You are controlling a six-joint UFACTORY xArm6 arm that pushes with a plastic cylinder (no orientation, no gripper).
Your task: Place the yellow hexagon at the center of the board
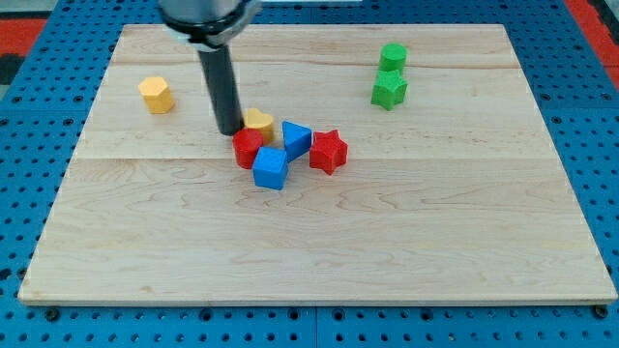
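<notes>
Our tip (230, 130) had no jaws to spread or pinch; it stood just left of a yellow block (258, 122) in the red (247, 147) and blue (296, 138) cluster. The yellow hexagon (156, 94) sat apart at the board's (435, 242) upper left. We judged it best to get behind its far left side and push steadily rightward and down, clear of the cluster.

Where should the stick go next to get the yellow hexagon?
Probably slide my tip toward the view's left, round behind the yellow hexagon. Right now it sits by the yellow heart and red block, and the hexagon lies far from the board's center.
</notes>
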